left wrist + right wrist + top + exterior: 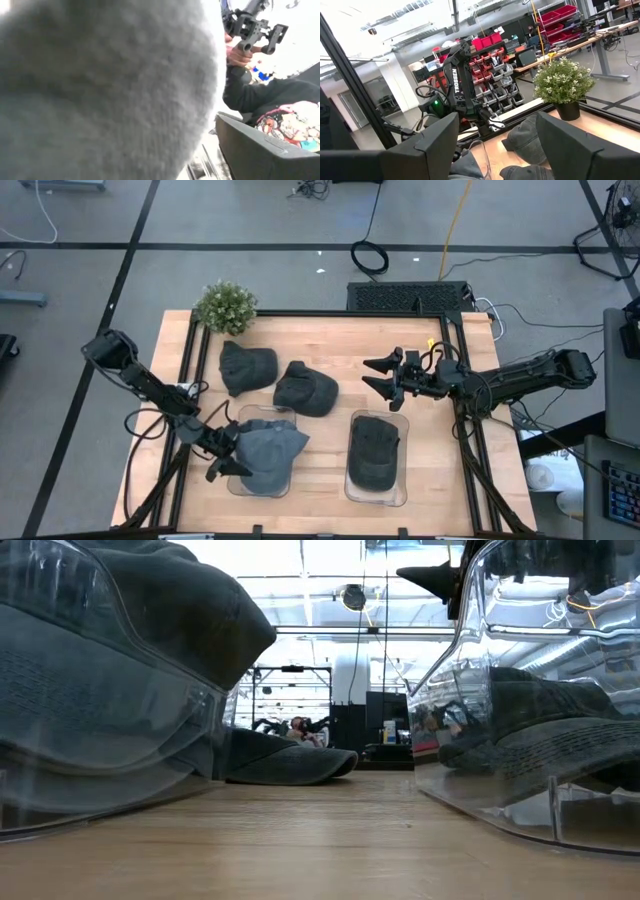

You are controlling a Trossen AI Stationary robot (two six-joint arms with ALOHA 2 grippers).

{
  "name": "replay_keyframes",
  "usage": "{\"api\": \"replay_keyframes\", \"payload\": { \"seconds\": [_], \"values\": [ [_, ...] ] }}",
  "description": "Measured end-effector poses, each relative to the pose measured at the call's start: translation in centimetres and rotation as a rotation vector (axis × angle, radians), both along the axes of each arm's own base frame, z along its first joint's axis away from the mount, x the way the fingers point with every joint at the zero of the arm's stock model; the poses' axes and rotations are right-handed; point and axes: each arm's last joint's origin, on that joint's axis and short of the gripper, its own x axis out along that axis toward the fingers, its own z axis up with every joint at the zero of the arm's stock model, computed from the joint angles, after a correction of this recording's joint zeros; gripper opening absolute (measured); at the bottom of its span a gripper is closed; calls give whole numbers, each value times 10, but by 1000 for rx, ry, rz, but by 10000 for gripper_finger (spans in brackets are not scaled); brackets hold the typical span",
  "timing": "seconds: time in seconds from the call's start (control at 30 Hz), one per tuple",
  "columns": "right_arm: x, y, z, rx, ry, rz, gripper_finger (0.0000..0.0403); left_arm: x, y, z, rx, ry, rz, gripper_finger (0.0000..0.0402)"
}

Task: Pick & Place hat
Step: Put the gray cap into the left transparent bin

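Hats lie in two rows on the tabletop (pixel 330 480) in the high view: two loose dark caps, one (pixel 246 367) near the potted plant (pixel 226 307) and one (pixel 305 388) just beside it, and two already in clear trays, a grey cap (pixel 268 455) in the left tray (pixel 258 486) and a dark cap (pixel 375 450) in the right tray (pixel 377 492). The left pincer (pixel 228 455) sits at the grey cap's edge, fingers apart, apparently letting go. The right pincer (pixel 384 376) hovers spread wide and empty, with the middle loose cap just to its side, so that arm looks better placed for it. From table height, one loose cap (pixel 285 758) lies flat between the trays. The left wrist view is filled by grey fabric (pixel 105 85). The right wrist view looks past its parted fingers (pixel 427 145) towards a loose cap (pixel 530 137) below the plant.
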Motion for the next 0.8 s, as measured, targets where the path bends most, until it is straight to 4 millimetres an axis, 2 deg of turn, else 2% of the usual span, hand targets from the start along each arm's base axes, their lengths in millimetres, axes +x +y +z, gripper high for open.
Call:
{"api": "replay_keyframes", "payload": {
  "seconds": [0.2, 0.33, 0.53, 0.8],
  "values": [
    [0, 0, 0, -2, 4, 0, 254, 4, 7, 1, -128, 82, 23, 258],
    [0, 0, 0, -2, 5, 0, 254, 4, 8, 1, -133, 121, 31, 260],
    [0, 1, 0, 0, 5, 7, 254, 12, 0, 14, -80, 221, 20, 270],
    [0, 6, -1, -3, 6, 28, 254, 24, -8, 47, 110, 450, 87, 262]
  ]
}}
